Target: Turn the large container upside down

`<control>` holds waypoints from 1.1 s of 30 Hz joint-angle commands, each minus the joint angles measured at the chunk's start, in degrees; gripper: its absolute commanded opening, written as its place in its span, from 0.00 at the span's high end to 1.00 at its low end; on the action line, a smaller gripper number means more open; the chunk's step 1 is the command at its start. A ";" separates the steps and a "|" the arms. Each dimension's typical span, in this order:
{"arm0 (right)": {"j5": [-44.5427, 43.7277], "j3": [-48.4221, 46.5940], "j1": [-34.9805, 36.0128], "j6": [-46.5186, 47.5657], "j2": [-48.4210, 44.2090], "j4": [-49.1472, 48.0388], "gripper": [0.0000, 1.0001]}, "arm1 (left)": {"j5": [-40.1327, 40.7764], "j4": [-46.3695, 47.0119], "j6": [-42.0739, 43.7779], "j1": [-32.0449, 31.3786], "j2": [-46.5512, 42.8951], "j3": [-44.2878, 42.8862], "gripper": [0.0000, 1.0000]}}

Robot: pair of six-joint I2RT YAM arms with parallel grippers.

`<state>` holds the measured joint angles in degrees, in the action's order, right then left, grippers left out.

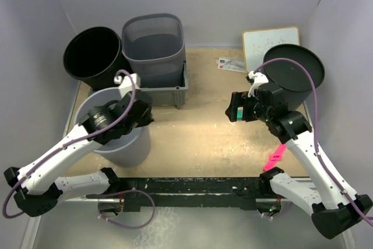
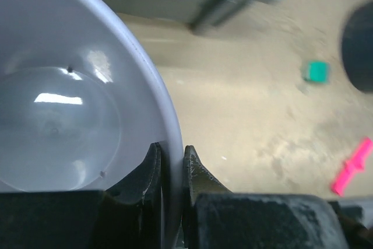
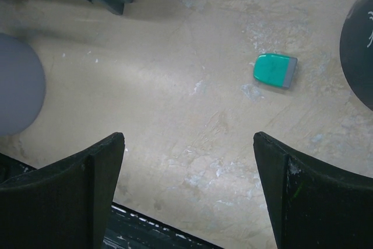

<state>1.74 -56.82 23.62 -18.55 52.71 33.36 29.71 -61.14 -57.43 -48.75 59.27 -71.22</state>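
The large container is a light grey plastic bin [image 1: 119, 141] standing upright at the front left, open end up. My left gripper [image 1: 141, 115] is shut on its right rim, one finger inside and one outside. The left wrist view shows the bin's wall [image 2: 70, 103] pinched between my left gripper's [image 2: 172, 151] fingers. My right gripper [image 1: 237, 109] is open and empty, above the bare table right of centre. In the right wrist view the gripper [image 3: 189, 138] frames bare table, with the grey bin [image 3: 17, 86] at the left edge.
A black bin [image 1: 93, 56] and a mesh bin [image 1: 154, 45] in a grey tray [image 1: 178, 88] stand at the back left. Another black bin [image 1: 294, 74] and a whiteboard [image 1: 269, 40] are at the back right. A green eraser [image 3: 275, 69] and a pink object [image 1: 274, 158] lie on the table.
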 commanded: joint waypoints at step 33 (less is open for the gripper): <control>3.36 -12.50 -0.06 -3.12 -2.76 2.71 0.05 | -37.88 59.72 -9.50 -2.35 -10.61 28.03 1.00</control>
<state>5.13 -69.30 23.62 -21.02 50.61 37.43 -9.17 -2.94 -69.14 -51.03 49.50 -44.14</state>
